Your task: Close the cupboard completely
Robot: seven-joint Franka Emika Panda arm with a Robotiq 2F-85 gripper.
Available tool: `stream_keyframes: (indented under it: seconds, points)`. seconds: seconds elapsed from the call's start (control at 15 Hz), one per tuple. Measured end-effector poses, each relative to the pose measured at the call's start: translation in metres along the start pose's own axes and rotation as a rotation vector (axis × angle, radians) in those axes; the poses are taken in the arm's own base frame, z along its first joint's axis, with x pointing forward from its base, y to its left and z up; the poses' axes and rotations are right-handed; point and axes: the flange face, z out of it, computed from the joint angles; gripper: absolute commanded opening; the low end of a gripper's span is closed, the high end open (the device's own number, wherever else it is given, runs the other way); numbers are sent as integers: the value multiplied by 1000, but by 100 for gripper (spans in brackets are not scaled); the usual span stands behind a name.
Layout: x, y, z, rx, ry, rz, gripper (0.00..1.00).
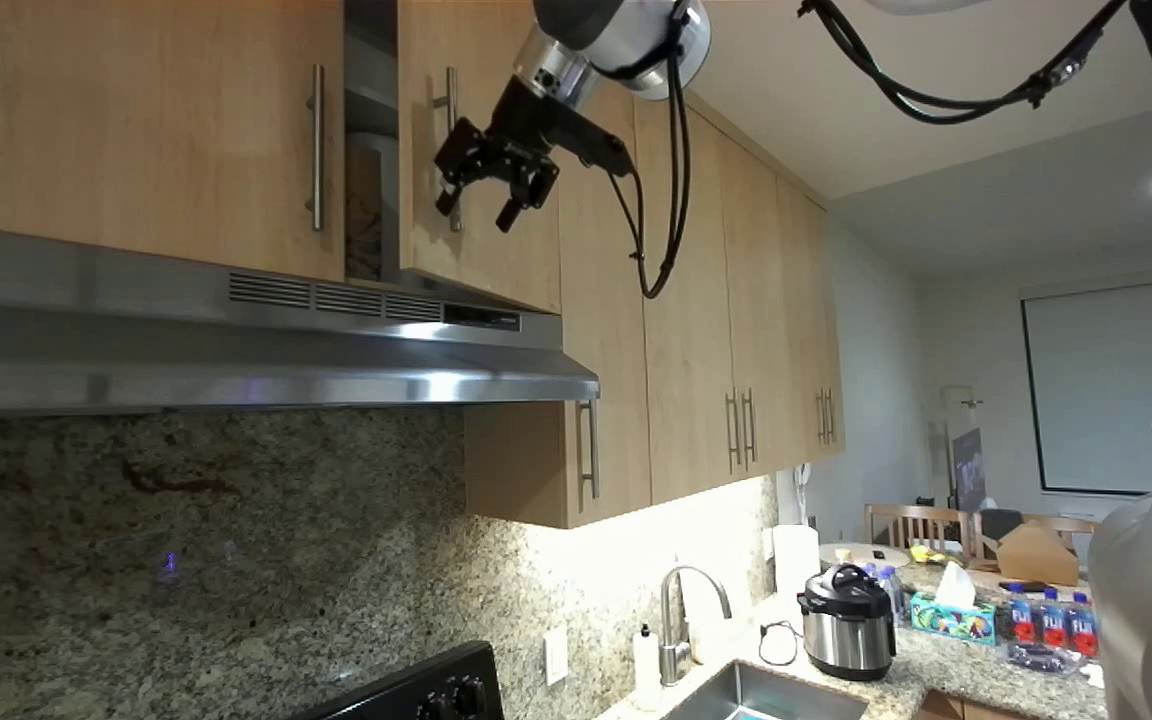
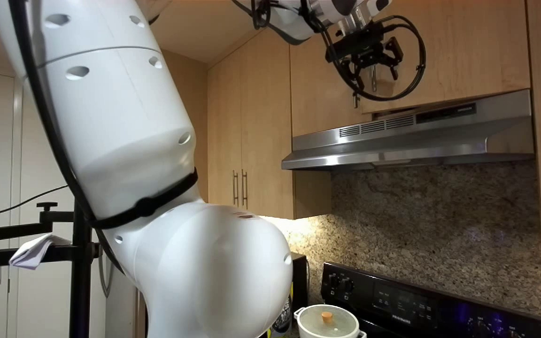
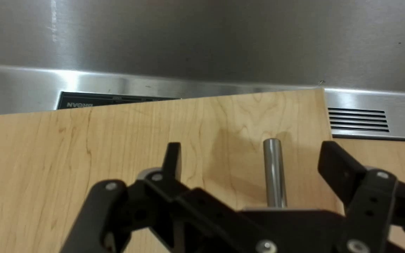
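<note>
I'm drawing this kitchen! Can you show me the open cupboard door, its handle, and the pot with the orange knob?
Cupboard door (image 1: 521,252): in an exterior view, lower front face.
Handle (image 3: 275,172): in the wrist view, middle of the bar.
Pot (image 2: 328,329): in an exterior view, on its lid.

In an exterior view, the cupboard door (image 1: 496,255) at eleven o'clock is smooth, satin-looking wood; the range hood (image 1: 266,345) at nine, shiny metal; the backsplash (image 1: 236,540) at eight, mottled, stone-like; the end effector (image 1: 479,208) at eleven, matt.
</note>
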Motion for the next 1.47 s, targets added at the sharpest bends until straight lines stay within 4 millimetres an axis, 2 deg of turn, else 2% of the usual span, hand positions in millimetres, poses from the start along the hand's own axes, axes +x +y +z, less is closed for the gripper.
stream_keyframes:
  seconds: [0.53, 1.47]
  points:
    - [6, -12, 32, 14, -55, -39, 100]
    - [6, -10, 37, 12, -71, -36, 100]
